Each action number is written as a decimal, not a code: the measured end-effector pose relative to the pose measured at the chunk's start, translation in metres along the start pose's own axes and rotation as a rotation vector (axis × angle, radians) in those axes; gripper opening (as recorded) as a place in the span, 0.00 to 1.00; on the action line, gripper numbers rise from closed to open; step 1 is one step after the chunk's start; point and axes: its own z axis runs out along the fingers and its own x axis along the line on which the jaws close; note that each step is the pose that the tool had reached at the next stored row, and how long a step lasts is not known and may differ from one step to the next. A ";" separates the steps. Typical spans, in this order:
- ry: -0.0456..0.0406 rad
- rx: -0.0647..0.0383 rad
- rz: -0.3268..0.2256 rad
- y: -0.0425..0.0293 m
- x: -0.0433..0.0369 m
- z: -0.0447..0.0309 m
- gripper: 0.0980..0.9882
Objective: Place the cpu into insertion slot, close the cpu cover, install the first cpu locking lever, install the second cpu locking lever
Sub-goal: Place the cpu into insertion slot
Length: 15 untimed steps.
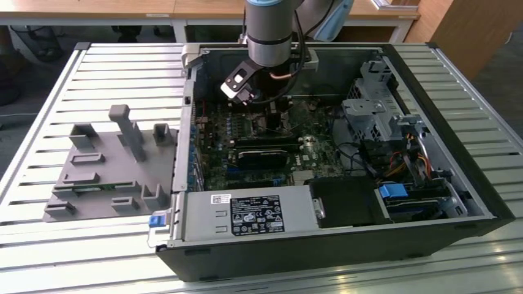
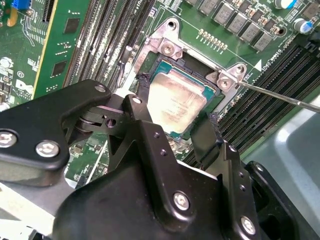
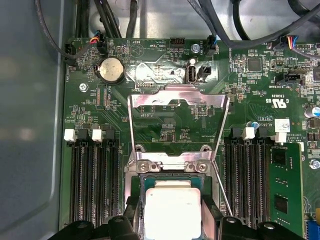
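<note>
Seating | hand [image 2: 174,105] open around cpu [image 3: 172,206] at insertion slot [image 2: 182,70] | exterior view: case [image 1: 327,251] 11 o'clock | keep level, no force

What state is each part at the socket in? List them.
cpu: lying in the slot, not gripped.
slot: filled by the cpu.
cover: swung open, off the slot.
lever: unlatched, sticking out free.
gripper: open around the cpu.

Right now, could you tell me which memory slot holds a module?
The one holding the green module, outermost from the cpu; the other slots stand empty.
</note>
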 end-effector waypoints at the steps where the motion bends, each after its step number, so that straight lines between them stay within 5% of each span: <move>1: 0.0003 0.000 0.000 0.0001 0.0000 -0.0011 0.57; 10: 0.0003 0.001 0.000 0.0009 -0.0018 -0.0106 0.56; 15: 0.0000 0.003 0.000 0.0016 -0.0035 -0.0116 0.35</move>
